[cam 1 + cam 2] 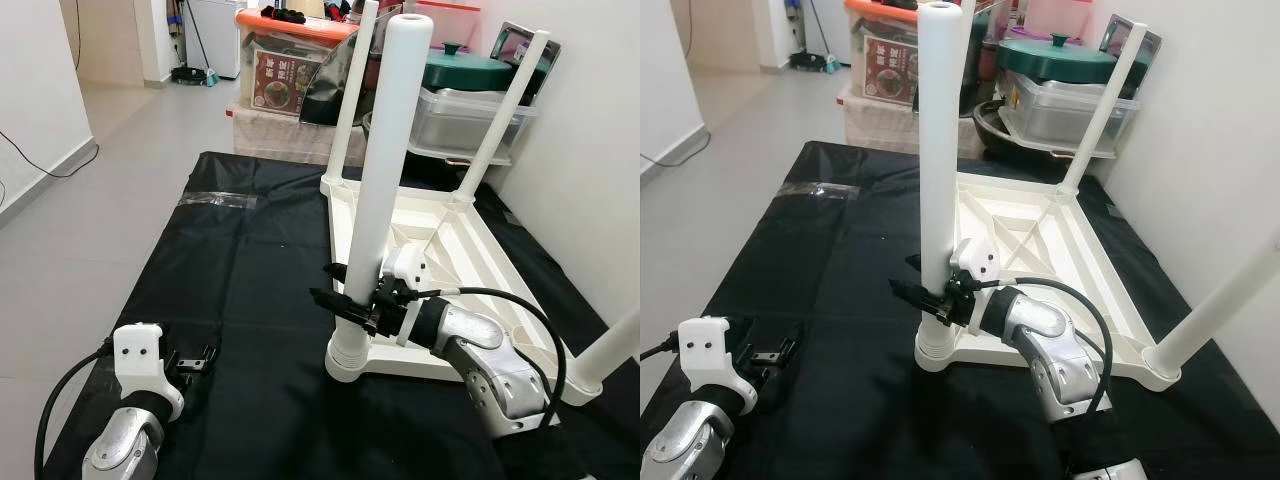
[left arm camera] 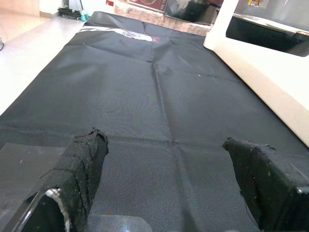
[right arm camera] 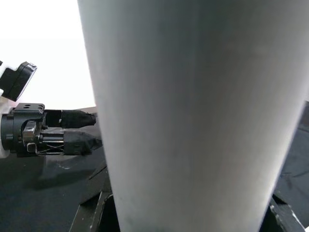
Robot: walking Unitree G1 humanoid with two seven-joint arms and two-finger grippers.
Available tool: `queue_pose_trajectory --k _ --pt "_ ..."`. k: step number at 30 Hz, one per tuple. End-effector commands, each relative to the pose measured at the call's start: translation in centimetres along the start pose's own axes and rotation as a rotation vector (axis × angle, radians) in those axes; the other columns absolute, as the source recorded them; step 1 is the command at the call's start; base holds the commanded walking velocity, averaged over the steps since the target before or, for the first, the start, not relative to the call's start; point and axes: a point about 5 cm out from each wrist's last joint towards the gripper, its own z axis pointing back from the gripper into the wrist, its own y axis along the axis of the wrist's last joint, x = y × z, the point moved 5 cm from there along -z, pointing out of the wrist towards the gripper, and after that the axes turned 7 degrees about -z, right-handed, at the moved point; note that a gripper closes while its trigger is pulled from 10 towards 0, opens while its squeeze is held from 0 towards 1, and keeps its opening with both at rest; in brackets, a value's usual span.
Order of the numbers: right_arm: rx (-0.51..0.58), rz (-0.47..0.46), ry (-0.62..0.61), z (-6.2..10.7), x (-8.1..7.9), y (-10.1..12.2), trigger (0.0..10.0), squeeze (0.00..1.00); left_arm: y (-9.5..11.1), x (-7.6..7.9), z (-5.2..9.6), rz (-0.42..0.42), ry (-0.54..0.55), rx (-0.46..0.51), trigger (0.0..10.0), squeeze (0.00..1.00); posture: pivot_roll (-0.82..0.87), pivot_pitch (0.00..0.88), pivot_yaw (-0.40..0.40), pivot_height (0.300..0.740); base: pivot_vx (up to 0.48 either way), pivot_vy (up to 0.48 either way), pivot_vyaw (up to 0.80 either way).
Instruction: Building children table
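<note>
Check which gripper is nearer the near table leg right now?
Right. The right gripper is clamped around the near table leg just above its base. The left gripper rests open on the black mat, well off to the leg's left.

White table (image 1: 470,250) upturned, legs (image 1: 385,180) upright

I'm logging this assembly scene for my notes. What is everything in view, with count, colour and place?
Table top: one, white, upside down on the black mat.
Table legs: four, white, standing up from its corners.
Black mat: one, spread over a worktable.
Storage boxes: several, clear with an orange lid, stacked behind the mat.
Green pot: one, on a clear bin at the back.
Left gripper: open, resting on the mat.
Right gripper: clamped around the nearest leg, near its base.
</note>
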Motion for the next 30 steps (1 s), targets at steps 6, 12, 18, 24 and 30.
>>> queue_pose_trajectory --k 6,12,18,24,30 --pt "-0.106 -0.142 0.065 -0.2 -1.0 -3.7 0.0 0.00 -0.6 0.3 0.0 0.029 0.003 -0.025 10.0 0.00 0.23 0.000 -0.153 0.740 0.000 0.000 0.00" --pt "-0.097 -0.148 0.039 -0.3 -1.5 -3.9 0.0 0.00 -0.6 0.3 -0.1 0.030 -0.001 -0.025 10.0 0.00 0.23 0.000 -0.154 0.740 0.000 0.000 0.00" --pt "-0.055 -0.196 -0.048 -0.6 -2.2 -4.7 0.0 0.00 -0.5 0.0 -0.2 0.025 0.005 -0.024 10.0 0.00 0.23 0.000 -0.150 0.740 0.000 0.000 0.00" --pt "-0.030 -0.268 -0.287 0.0 -1.0 -6.3 0.0 0.00 -0.6 -0.2 -0.3 0.027 0.011 -0.024 10.0 0.00 0.23 0.000 -0.141 0.740 0.000 0.000 0.00" --pt "-0.128 -0.350 -0.661 2.1 2.8 -8.7 0.0 0.00 -0.5 -0.5 -0.7 0.013 0.010 -0.025 10.0 0.00 0.22 0.000 -0.127 0.740 0.000 0.000 0.00"
